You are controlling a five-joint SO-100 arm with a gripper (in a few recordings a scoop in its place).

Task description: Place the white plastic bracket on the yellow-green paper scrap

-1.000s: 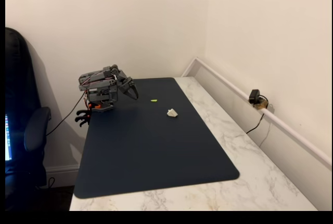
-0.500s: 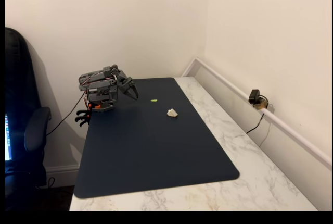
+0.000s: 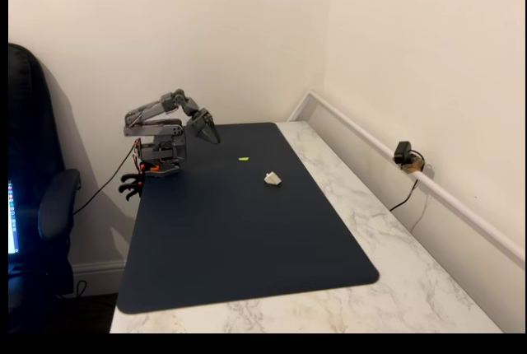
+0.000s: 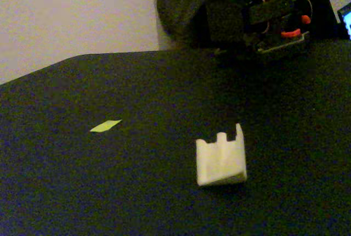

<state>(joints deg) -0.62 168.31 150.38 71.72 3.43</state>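
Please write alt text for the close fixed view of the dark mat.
A small white plastic bracket stands on a dark mat, apart from a thin yellow-green paper scrap lying flat to its left. The robot's base sits at the far edge.

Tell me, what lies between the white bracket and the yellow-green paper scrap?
Nothing: in both fixed views only bare dark mat separates the white bracket from the paper scrap.
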